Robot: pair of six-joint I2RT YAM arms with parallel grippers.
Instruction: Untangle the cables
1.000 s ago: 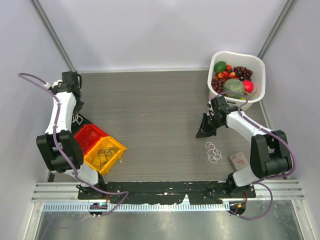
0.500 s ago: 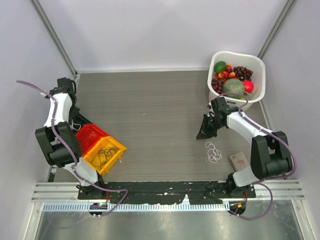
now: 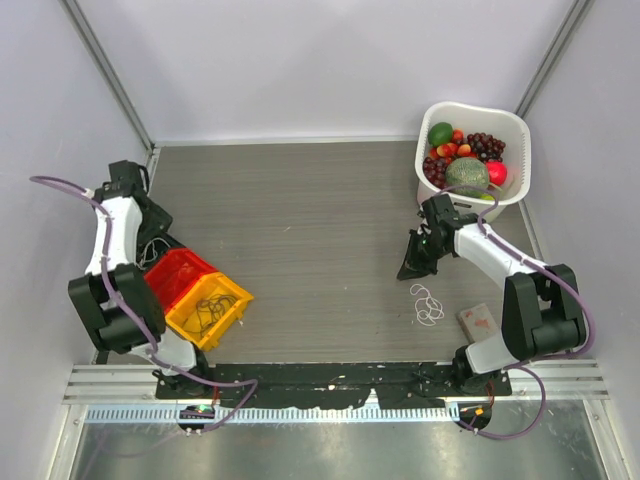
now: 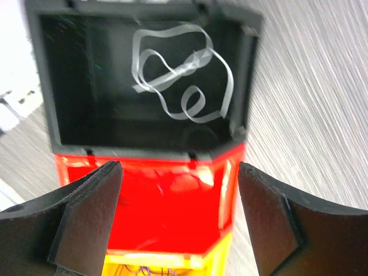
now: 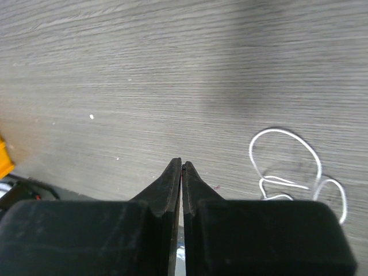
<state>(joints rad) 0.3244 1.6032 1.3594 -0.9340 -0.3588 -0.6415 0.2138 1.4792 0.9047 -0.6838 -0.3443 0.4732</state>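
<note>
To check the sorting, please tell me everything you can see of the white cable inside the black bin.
The white cable is a thin, flat-looking pale strand, curled into several loose overlapping loops. It lies slack on the floor of the black bin, nearer the wall on the right of the left wrist view, with no other cable beside it. Only the bin touches it.

Robot lab, white-walled test table (image 3: pixel 320 230)

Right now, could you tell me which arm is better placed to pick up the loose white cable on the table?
Right. The right gripper, shut, hangs close to the white looped cable on its side of the table. The left gripper stands open over the black plastic bin at the far left.
</note>
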